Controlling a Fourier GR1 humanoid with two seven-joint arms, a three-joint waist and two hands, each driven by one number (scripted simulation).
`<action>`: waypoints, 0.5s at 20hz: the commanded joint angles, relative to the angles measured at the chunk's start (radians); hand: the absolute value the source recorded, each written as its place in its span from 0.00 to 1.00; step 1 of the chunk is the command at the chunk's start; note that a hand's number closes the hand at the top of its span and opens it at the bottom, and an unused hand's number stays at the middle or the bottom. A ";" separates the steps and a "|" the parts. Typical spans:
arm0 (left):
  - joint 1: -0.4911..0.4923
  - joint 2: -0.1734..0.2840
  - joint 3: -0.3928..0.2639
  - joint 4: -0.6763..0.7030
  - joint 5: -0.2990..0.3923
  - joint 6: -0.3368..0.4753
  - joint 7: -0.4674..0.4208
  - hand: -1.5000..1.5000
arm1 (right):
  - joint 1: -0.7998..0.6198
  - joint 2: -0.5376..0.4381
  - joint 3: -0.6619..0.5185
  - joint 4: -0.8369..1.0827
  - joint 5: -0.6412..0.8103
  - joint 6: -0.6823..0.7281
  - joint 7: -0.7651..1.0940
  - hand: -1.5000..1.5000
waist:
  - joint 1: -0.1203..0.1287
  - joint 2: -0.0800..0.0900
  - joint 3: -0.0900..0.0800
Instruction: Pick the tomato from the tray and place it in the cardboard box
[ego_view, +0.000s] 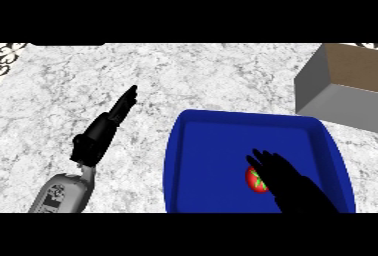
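Note:
A red tomato (255, 180) with a green stem lies in the blue tray (214, 150), near the middle of its width. My right hand (291, 182) hovers over the tray with straight fingers, its left edge overlapping the tomato and hiding part of it. The cardboard box (339, 85), open at the top with grey outer walls, stands at the upper right, beyond the tray's far right corner. My left hand (103, 130) rests over the counter left of the tray, fingers straight and pointing away, holding nothing.
The marble counter (184, 75) stretches behind and left of the tray. A dark patterned strip (11, 52) shows at the far left corner.

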 joint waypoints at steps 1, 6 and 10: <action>-0.040 -0.020 0.029 0.006 0.001 -0.022 0.048 0.50 | 0.068 0.005 0.014 0.005 0.067 -0.088 -0.084 0.00 | -0.004 -0.001 0.000; -0.023 -0.063 0.014 0.031 -0.079 -0.010 0.015 0.50 | -0.037 0.084 -0.017 0.090 0.086 0.006 -0.051 0.00 | -0.001 0.000 0.000; 0.037 -0.091 0.012 -0.012 -0.091 -0.007 0.007 0.50 | -0.051 0.090 -0.036 0.095 0.088 0.068 -0.069 0.00 | 0.000 0.000 0.000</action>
